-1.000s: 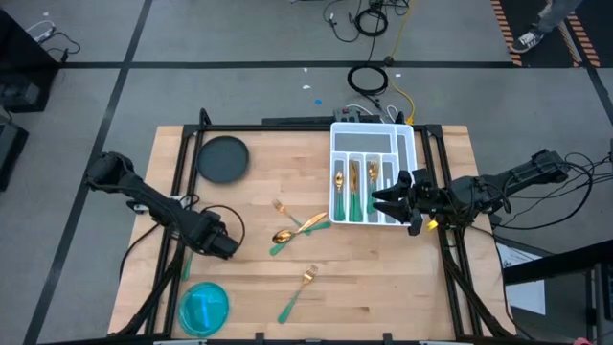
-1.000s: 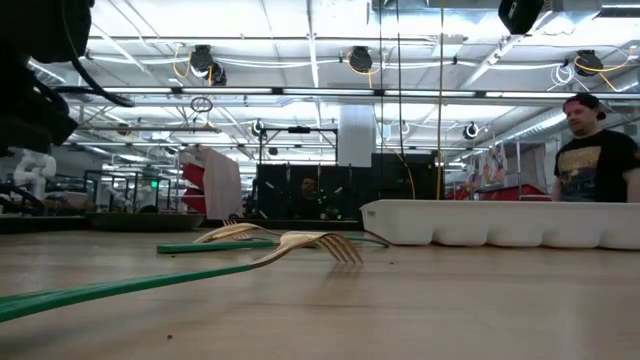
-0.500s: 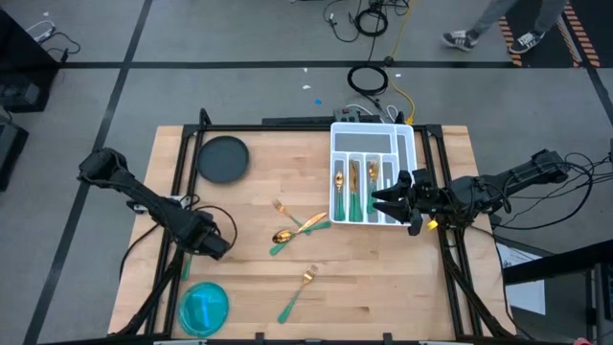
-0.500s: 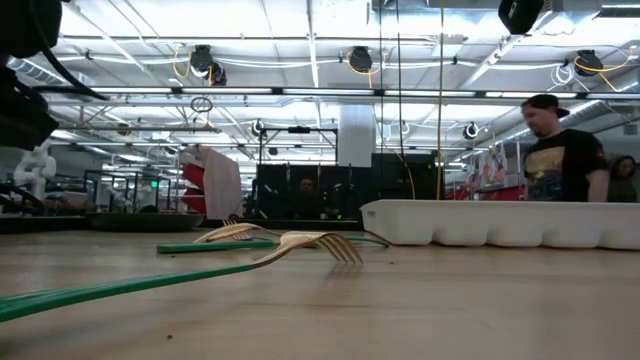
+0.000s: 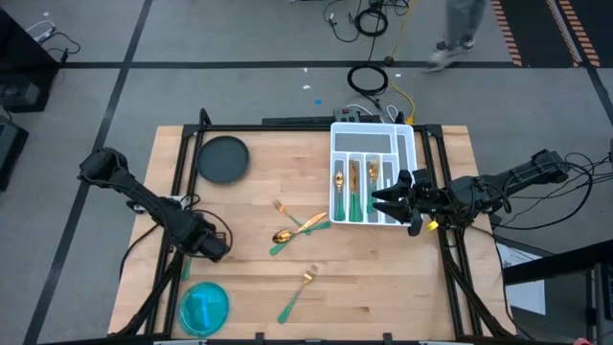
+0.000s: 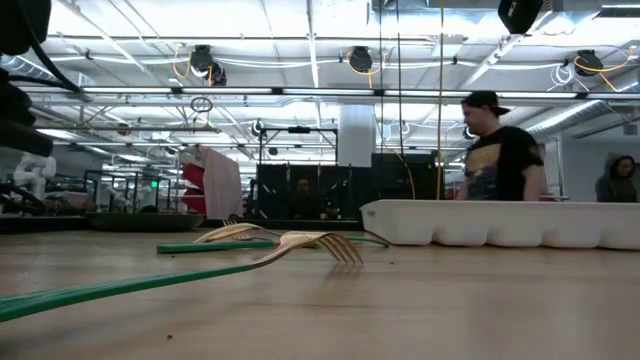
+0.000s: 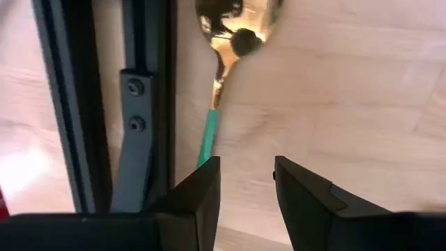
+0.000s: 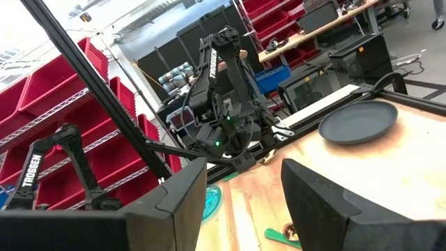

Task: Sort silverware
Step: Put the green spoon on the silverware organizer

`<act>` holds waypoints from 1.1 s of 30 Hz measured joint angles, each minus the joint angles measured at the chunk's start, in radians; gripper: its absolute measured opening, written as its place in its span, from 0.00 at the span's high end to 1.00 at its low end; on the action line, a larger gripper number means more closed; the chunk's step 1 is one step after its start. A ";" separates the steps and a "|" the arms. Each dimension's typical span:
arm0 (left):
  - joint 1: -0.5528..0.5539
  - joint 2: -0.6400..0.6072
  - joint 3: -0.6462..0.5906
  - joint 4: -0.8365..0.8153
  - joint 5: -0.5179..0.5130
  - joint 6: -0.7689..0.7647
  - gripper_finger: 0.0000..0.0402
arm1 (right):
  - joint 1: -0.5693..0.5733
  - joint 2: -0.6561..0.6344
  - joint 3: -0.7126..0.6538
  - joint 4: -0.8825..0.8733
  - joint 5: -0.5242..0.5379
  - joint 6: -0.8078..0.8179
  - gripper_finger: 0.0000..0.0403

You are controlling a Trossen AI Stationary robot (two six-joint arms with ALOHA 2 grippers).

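Observation:
The silverware has gold heads and green handles. Several pieces lie in the white tray (image 5: 369, 144), among them one (image 5: 354, 187). Loose on the table are a fork (image 5: 282, 208), a spoon (image 5: 283, 237), a crossed piece (image 5: 312, 222) and a fork (image 5: 300, 290) (image 6: 310, 243). One more spoon (image 7: 221, 63) lies flat beside the left frame rail. My left gripper (image 5: 206, 245) (image 7: 246, 183) is open just over its handle end, which runs behind one finger (image 7: 202, 192). My right gripper (image 5: 381, 201) (image 8: 244, 202) is open over the tray's right side.
A dark round plate (image 5: 223, 158) (image 8: 359, 122) sits at the far left of the table. A blue plate (image 5: 204, 308) lies at the near left corner. The black frame rail (image 7: 143, 104) runs along the left edge. A person (image 6: 497, 160) walks behind the table.
My left gripper has shifted a little toward the table's left edge and has drawn back toward the low view's left edge. Behind the table, the person has walked from the right toward the middle of the low view. The silverware has stayed where it was.

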State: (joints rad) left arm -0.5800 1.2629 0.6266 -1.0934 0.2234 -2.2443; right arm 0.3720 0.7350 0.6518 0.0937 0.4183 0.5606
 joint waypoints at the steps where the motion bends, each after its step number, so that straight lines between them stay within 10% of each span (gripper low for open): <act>1: -0.002 0.000 0.000 -0.010 0.001 -0.003 0.65 | 0.000 0.000 0.000 0.000 0.000 0.000 0.56; 33: -0.013 0.004 -0.156 0.118 -0.002 0.169 0.75 | 0.000 0.000 0.000 0.000 0.000 -0.003 0.56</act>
State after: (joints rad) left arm -0.5934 1.2664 0.4703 -0.9750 0.2213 -2.0755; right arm 0.3719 0.7353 0.6518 0.0937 0.4185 0.5577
